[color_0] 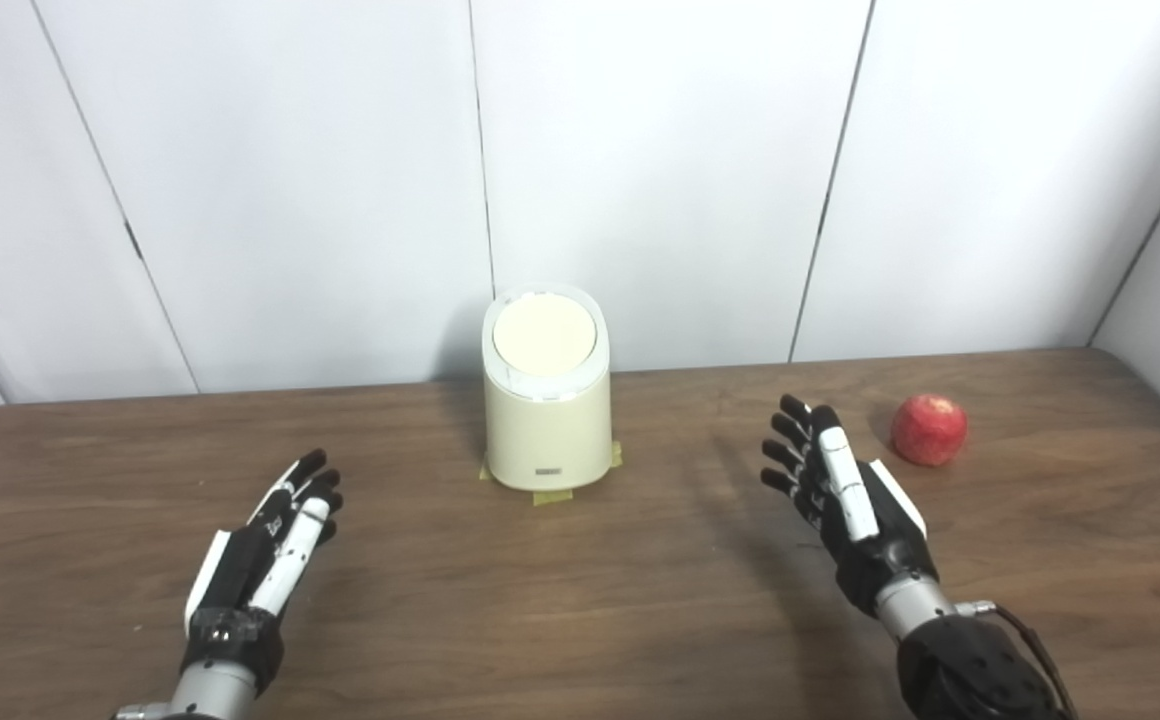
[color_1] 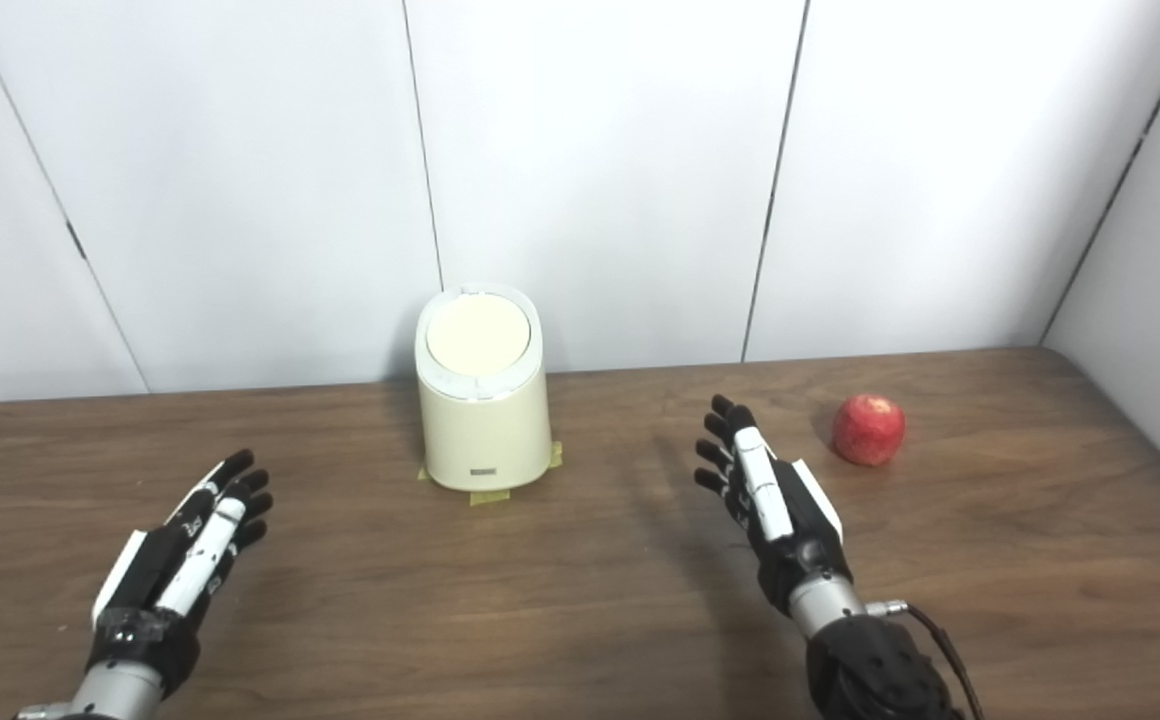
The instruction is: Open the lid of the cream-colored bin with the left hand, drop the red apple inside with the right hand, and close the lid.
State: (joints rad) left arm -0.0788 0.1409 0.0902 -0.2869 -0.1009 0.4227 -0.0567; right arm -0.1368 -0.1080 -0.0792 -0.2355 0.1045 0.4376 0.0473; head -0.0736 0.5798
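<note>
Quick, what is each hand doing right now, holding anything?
Left hand: open, holding nothing.
Right hand: open, holding nothing.

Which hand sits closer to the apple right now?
The right hand, open just left of the red apple. The left hand, also open, lies to the left of the cream-colored bin.

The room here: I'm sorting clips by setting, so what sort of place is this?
Probably a lab or test room, not a home: a bare wooden table, plain white wall panels, and a cream bin taped in place beside a lone apple.
</note>
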